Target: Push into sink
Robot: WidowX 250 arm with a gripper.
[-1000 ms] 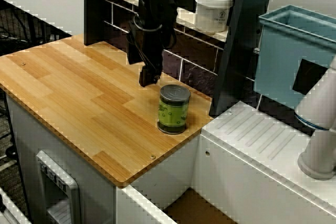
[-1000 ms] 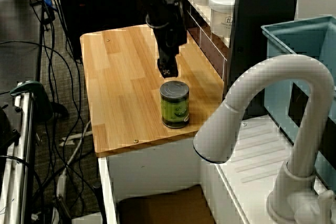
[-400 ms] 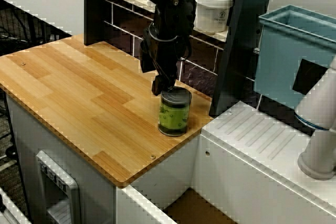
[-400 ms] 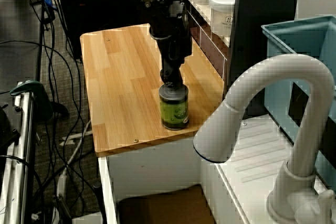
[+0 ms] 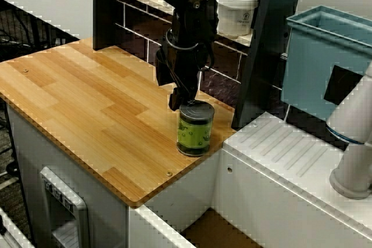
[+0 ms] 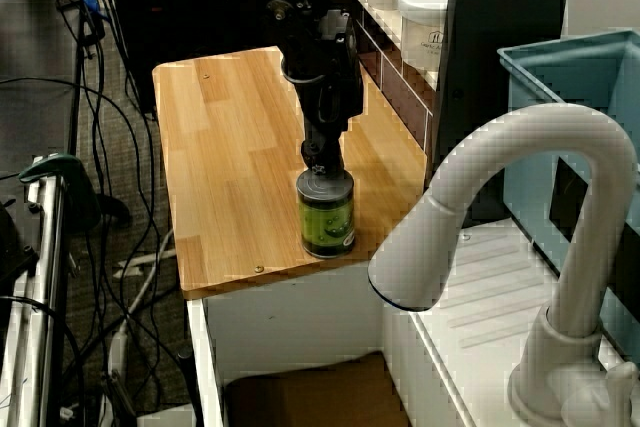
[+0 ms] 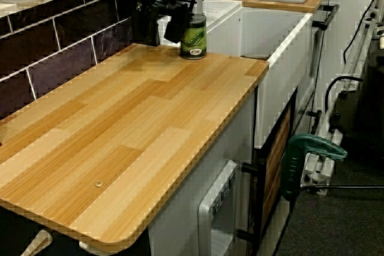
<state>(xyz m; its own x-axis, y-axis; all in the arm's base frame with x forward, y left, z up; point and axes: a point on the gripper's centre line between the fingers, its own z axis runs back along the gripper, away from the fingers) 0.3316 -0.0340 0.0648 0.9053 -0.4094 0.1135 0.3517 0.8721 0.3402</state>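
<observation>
One gripper (image 5: 176,103) | unclear if fingers open, tip against green can (image 5: 195,129) rim | can upright near sink (image 6: 300,392)

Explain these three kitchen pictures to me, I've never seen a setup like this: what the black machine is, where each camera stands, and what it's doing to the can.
The black machine is a robot arm ending in a gripper. It works over a toy-sized kitchen's wooden counter. Two cameras look down from the sink side, one past the white faucet; the third looks along the counter from its far end. A green can stands upright near the counter's edge. Nothing is held: the gripper presses against the can's top rim from behind, apparently to shove it toward the sink below that edge. Whether its fingers are open is unclear.
</observation>
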